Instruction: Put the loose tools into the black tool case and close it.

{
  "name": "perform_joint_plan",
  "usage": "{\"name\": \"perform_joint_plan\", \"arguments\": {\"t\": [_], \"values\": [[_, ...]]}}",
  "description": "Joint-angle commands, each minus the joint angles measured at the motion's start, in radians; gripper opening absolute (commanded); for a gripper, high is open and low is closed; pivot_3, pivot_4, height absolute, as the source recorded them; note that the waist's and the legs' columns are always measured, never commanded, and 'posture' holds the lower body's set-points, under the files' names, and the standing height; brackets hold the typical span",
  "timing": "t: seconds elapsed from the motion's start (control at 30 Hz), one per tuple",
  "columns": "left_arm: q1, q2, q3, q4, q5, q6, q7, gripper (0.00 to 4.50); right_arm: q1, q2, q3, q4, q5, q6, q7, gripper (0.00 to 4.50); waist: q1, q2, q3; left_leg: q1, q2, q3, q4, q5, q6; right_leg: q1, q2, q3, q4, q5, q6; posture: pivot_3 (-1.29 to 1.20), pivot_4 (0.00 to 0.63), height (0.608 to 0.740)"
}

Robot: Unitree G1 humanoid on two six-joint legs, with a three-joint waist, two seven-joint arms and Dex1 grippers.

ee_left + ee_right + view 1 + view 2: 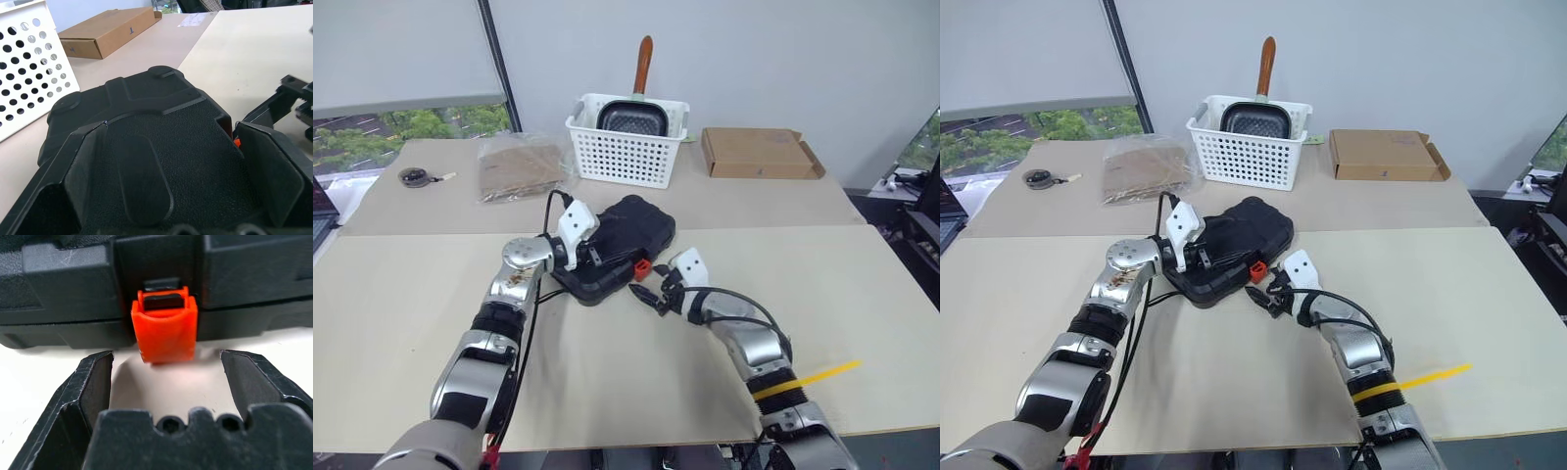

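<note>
Left eye view: we find the black tool case (615,245) closed, lying flat near the middle of the worktop (411,323). Its long axis runs diagonally, from near-left to far-right. The orange latch (165,328) sits on the near-right edge, facing the right end effector (651,294).

We see the right end effector just before the latch, fingers apart, clamped on nothing. The left end effector (590,257) rests over the case's near-left end, fingers spread wide across the lid.

Behind the case: a white lattice basket (626,147) holding a pan, a cardboard box (759,154), a plastic-wrapped brown packet (521,166).
</note>
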Motion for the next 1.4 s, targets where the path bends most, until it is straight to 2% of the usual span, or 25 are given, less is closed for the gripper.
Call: {"name": "perform_joint_plan", "arguments": {"t": [0.03,0.13,0.2,0.63,1.37,1.4], "values": [[0.025,0.001,-0.017,0.038,0.032,0.013,0.008,4.5,-0.008,-0.005,-0.014,-0.016,-0.003,-0.034,0.008,2.95,0.0,0.0,0.0,0.0,0.0,0.0,0.0,0.0,0.0,0.0,0.0,0.0,0.0,0.0,0.0,0.0,0.15,0.7],[0.028,0.003,-0.016,0.039,0.033,0.01,0.01,4.5,-0.001,-0.011,-0.019,-0.033,0.001,-0.036,0.013,1.85,-0.001,0.0,0.0,0.0,0.0,0.0,0.0,0.0,0.0,0.0,0.0,0.0,0.0,0.0,0.0,0.0,0.15,0.7],[0.032,0.005,-0.016,0.039,0.035,0.008,0.01,4.5,0.006,-0.022,-0.016,-0.053,-0.002,-0.034,0.019,1.28,0.0,0.0,0.0,0.0,0.0,0.0,0.0,0.0,0.0,0.0,0.0,0.0,0.0,0.0,0.0,0.0,0.15,0.7],[0.043,0.004,-0.023,0.047,0.042,0.003,0.013,4.5,0.042,-0.084,-0.005,-0.243,-0.003,0.046,0.04,1.27,0.001,0.0,0.0,-0.001,0.001,-0.001,0.0,0.0,0.0,-0.001,0.0,-0.001,-0.001,0.0,0.0,0.0,0.15,0.7],[0.055,-0.001,-0.027,0.042,0.042,0.006,0.012,4.5,-0.045,-0.04,0.031,-0.172,-0.042,0.064,0.058,1.27,-0.001,0.0,0.0,-0.001,0.001,-0.001,-0.001,0.0,0.0,-0.001,0.0,-0.001,-0.001,0.0,0.0,0.0,0.15,0.7],[0.054,-0.002,-0.027,0.043,0.042,0.007,0.012,4.5,-0.04,-0.043,0.03,-0.181,-0.043,0.065,0.058,1.77,-0.001,0.0,0.0,-0.001,0.001,-0.001,-0.001,0.0,0.0,-0.001,0.0,-0.001,-0.001,0.0,0.0,0.0,0.15,0.7]]}}
